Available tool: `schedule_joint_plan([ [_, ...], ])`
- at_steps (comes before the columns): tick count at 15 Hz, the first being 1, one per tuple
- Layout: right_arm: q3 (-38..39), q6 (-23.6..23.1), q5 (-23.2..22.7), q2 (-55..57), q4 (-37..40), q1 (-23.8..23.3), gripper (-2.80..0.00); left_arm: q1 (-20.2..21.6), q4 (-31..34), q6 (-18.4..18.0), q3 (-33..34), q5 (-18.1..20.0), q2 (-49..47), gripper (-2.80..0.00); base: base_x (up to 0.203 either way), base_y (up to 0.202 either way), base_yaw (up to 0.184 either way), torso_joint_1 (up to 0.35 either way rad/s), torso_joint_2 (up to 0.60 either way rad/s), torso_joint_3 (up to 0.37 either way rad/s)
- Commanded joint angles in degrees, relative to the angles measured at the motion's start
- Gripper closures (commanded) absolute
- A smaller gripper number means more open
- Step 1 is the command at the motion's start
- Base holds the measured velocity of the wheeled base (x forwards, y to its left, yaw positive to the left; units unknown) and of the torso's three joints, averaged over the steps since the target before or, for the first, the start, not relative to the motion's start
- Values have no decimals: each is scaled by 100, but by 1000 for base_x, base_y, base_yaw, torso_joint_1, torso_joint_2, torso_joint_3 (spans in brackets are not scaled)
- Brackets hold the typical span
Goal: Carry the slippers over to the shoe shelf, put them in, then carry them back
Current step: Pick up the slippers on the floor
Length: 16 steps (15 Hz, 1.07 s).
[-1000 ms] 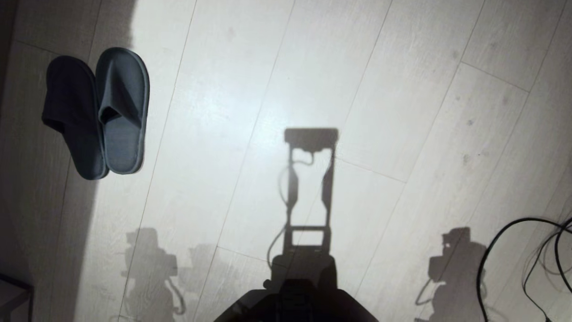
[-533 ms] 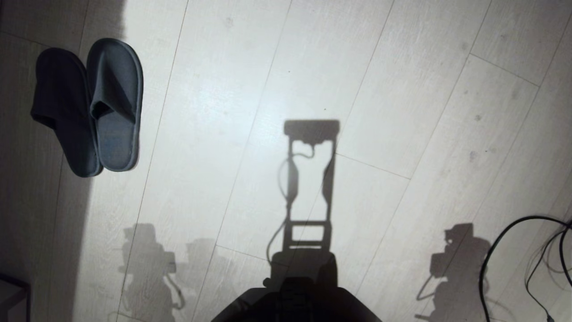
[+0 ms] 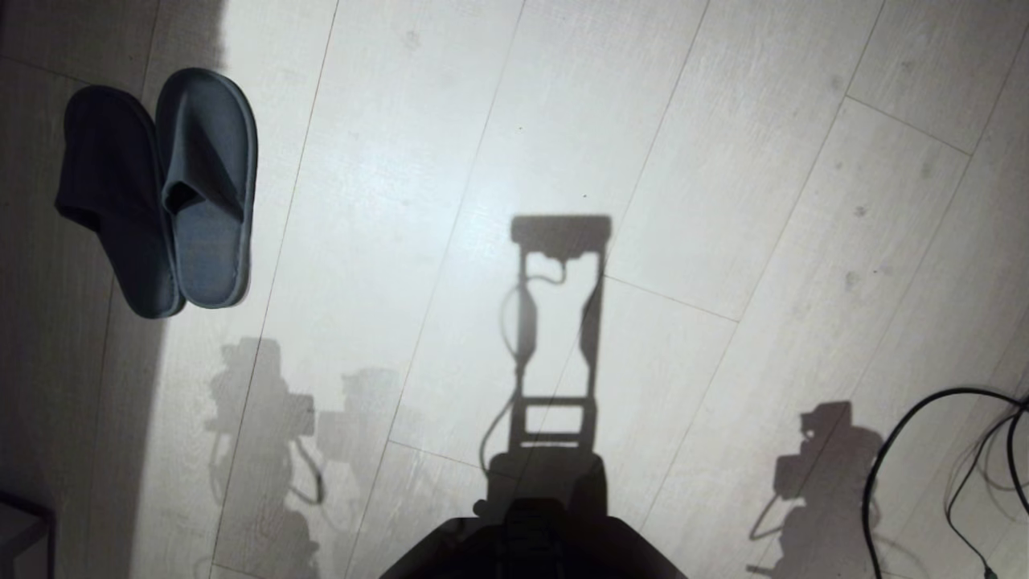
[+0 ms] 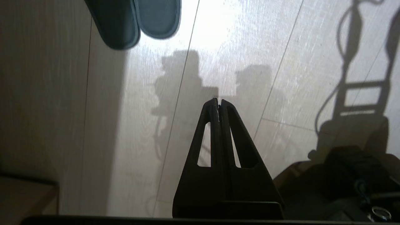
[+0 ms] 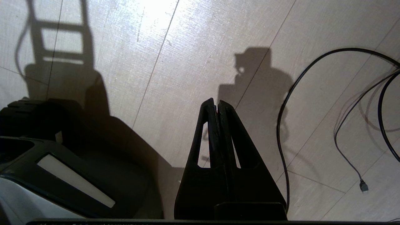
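Note:
Two dark blue-grey slippers (image 3: 161, 189) lie side by side on the pale plank floor at the far left of the head view, toes pointing away from me. Their heel ends (image 4: 137, 22) show in the left wrist view, well ahead of my left gripper (image 4: 218, 101), which is shut and empty above the floor. My right gripper (image 5: 216, 102) is shut too, with nothing in it, over bare floor near some cables. Neither gripper itself shows in the head view, only their shadows. The shoe shelf is out of view.
Black cables (image 3: 924, 450) loop over the floor at the right, also the cables (image 5: 312, 93) beside the right gripper. The corner of a low piece of furniture (image 3: 24, 531) stands at the near left. My dark base (image 3: 534, 539) fills the bottom centre.
The whole scene shifted a little at first as the camera moved, then held. The left arm's shadow has risen toward the slippers; the right arm's shadow stays put.

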State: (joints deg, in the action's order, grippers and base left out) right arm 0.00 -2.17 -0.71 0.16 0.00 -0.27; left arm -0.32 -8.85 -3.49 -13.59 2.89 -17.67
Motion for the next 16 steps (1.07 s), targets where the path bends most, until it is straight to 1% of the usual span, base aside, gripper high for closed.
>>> schedule_joint_plan([
  [1, 1, -3, 0, -7, 0, 0, 0, -33, -831, -112, -441, 12, -1861, 0, 0, 0, 0, 0, 0, 0],
  [3, 0, -3, 0, -7, 0, 0, 0, -73, -1385, -180, -858, 25, -2855, 0, 0, 0, 0, 0, 0, 0],
  [4, 0, -3, 0, -7, 0, 0, 0, -183, -1603, -180, -1129, 30, -3253, 0, 0, 0, 0, 0, 0, 0],
  [5, 0, -3, 0, -7, 0, 0, 0, -325, -1756, -153, -1403, 33, -3589, 0, 0, 0, 0, 0, 0, 0],
  [7, 0, -11, 0, -7, 0, 0, 0, -431, -2046, -165, -1711, 35, -4128, 0, 0, 0, 0, 0, 0, 0],
  [10, 0, -11, 0, -7, 0, 0, 0, -410, -3121, -346, -2008, 21, -5091, 0, 0, 0, 0, 0, 0, 0],
  [11, 0, -11, 0, -7, 0, 0, 0, -366, -3422, -452, -2131, 20, -5372, 0, 0, 0, 0, 0, 0, 0],
  [12, 0, -11, 0, -7, 0, 0, 0, -308, -3561, -564, -2276, 22, -5617, 0, 0, 0, 0, 0, 0, 0],
  [14, 0, -11, 9, -7, 0, 0, 0, -78, -3642, -651, -2655, 52, -6007, 0, 0, 0, 0, 0, 0, 0],
  [15, 0, -11, 9, -7, 0, 0, 0, 171, -3655, -681, -2819, 250, -6141, 0, 0, 0, 0, 0, 0, 0],
  [16, 0, -11, 9, -7, 0, 0, 0, 480, -3657, -708, -2908, 682, -6242, 0, 0, 0, 0, 0, 0, 0],
])
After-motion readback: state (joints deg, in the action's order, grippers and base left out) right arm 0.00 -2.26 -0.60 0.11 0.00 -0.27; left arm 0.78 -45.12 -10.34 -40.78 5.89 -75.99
